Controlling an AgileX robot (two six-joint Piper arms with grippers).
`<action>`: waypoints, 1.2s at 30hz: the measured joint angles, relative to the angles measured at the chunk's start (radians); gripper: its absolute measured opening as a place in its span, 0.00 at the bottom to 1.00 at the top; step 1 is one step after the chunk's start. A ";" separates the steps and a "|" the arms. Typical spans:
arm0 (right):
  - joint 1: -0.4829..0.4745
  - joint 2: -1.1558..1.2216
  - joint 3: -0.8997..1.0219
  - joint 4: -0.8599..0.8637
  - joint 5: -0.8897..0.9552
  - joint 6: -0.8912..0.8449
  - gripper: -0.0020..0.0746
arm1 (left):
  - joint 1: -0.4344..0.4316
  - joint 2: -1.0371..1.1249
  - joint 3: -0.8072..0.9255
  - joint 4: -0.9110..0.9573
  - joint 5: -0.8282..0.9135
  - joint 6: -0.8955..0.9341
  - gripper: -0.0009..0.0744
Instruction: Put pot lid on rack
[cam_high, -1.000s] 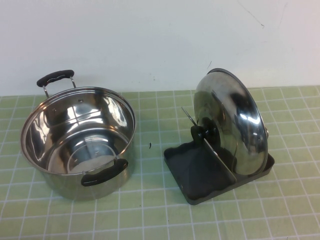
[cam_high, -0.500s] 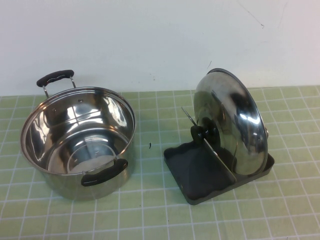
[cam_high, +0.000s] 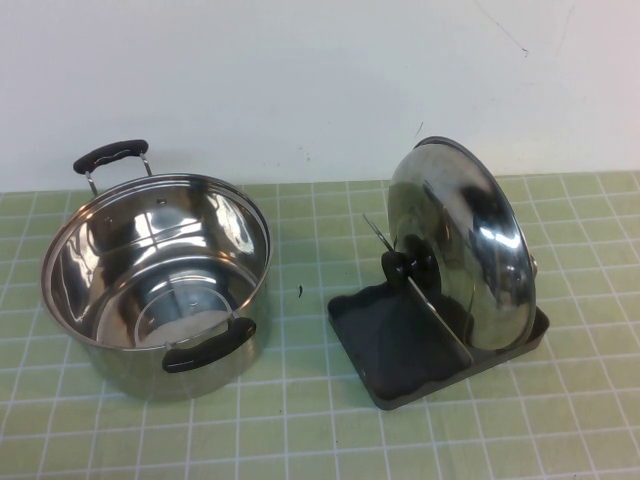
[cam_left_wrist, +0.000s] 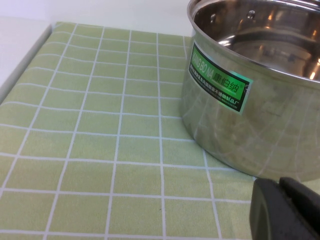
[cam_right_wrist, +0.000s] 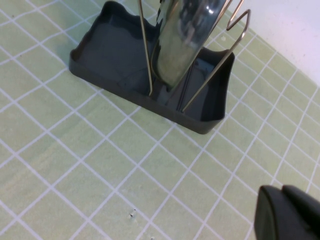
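Observation:
The shiny steel pot lid (cam_high: 462, 240) stands on edge in the dark grey rack (cam_high: 400, 350), leaning between its wire dividers, black knob (cam_high: 400, 268) facing left. In the right wrist view the lid's lower edge (cam_right_wrist: 182, 40) sits in the rack (cam_right_wrist: 105, 60) between wire loops. My right gripper (cam_right_wrist: 282, 210) is shut and empty, held over the mat apart from the rack. My left gripper (cam_left_wrist: 280, 205) is shut and empty, close beside the pot's wall. Neither gripper shows in the high view.
A deep steel pot (cam_high: 155, 280) with two black handles stands at the left, also showing in the upper right of the left wrist view (cam_left_wrist: 260, 100). A green checked mat (cam_high: 300, 420) covers the table; a white wall runs behind. The mat's edge (cam_left_wrist: 30, 55) shows in the left wrist view.

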 joint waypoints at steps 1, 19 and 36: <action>0.000 0.000 0.000 0.000 0.000 0.000 0.02 | 0.000 0.000 0.000 0.000 0.000 0.000 0.01; -0.152 -0.368 0.285 -0.371 -0.250 0.552 0.02 | 0.000 0.000 0.000 0.000 0.000 0.000 0.01; -0.188 -0.409 0.432 -0.368 -0.294 0.578 0.02 | 0.000 0.000 0.000 0.000 0.000 0.000 0.01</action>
